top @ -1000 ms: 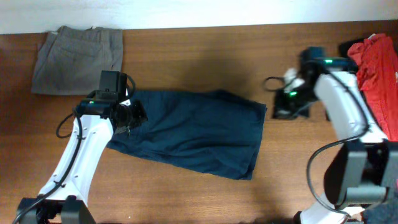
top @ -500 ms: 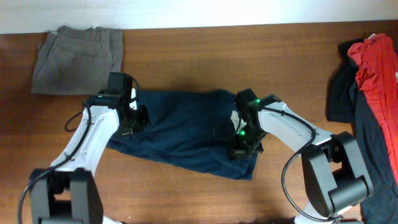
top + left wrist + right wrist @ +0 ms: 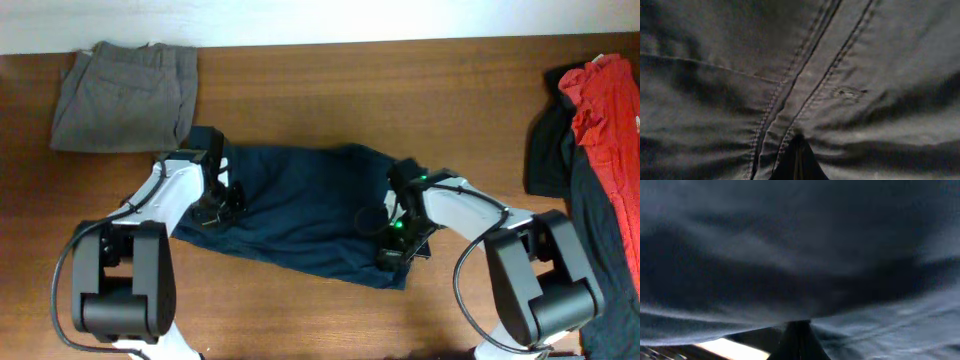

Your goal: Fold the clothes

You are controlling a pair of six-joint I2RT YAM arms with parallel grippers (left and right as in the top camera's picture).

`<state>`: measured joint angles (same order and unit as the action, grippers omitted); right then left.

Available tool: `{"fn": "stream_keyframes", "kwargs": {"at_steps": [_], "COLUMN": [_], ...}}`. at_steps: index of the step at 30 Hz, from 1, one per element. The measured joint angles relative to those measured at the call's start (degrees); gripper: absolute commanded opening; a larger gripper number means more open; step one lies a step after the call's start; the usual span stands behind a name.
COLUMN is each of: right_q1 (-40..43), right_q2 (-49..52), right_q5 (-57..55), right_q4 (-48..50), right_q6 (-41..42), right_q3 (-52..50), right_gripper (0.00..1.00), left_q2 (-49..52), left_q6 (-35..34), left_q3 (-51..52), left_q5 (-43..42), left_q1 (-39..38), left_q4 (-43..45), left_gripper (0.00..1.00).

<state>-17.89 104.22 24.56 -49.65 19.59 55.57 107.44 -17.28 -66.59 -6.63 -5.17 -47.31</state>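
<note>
Stitching is the only marking in view: the left wrist camera shows double seams running up from the left gripper's (image 3: 799, 161) tips, with a small bar-tack mark just beyond and to their right. Those fingers are shut and pressing down on the navy trousers (image 3: 300, 215), and creases fan out from the tips. Overhead, the left gripper (image 3: 215, 205) sits on the trousers' left end, its arm folded back tightly toward its base. The right gripper (image 3: 393, 242) is at the opposite end, near the lower corner, with its forearm running out to the right. Its wrist view shows the fingers (image 3: 799, 339) closed and pressed against the cloth, which rises over them in a slack sheet, and a strip of table (image 3: 730, 347) shows below and to their left. Grey trousers (image 3: 125, 95) lie folded beyond the left fingers, well apart. A red garment (image 3: 610, 110) and a black one (image 3: 545, 150) lie well outside the right fingers. A second ago the right arm was off the trousers beside the black garment, and half a second ago it had reached that end. The left gripper has come down onto the cloth while its arm drew in.
</note>
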Motion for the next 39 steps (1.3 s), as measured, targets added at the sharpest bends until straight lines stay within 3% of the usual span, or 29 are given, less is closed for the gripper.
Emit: {"fn": "stream_keyframes", "kwargs": {"at_steps": [13, 23, 29, 39], "right_q1": [12.6, 24.6, 29.8, 26.3], "right_q2": [0.0, 0.0, 0.0, -1.9], "right_q5": [1.7, 1.0, -3.2, -1.8], "right_q4": [4.9, 9.1, -0.4, -23.5], "right_q6": [-0.3, -1.5, -4.7, -14.0], "right_q3": [0.0, 1.2, 9.4, 26.6], "right_gripper": [0.04, 0.04, 0.04, 0.04], "left_q2": [0.5, 0.8, 0.9, -3.1], "left_q6": [-2.1, -6.1, -6.9, -4.2], "left_q3": [0.0, 0.0, 0.0, -1.0], "left_q5": [-0.2, -4.9, -5.0, -1.9], "left_q1": [0.0, -0.2, -2.1, -2.9], "left_q4": [-4.6, -8.6, -7.7, -7.6], "left_gripper": [0.01, 0.01, 0.01, 0.01]}}
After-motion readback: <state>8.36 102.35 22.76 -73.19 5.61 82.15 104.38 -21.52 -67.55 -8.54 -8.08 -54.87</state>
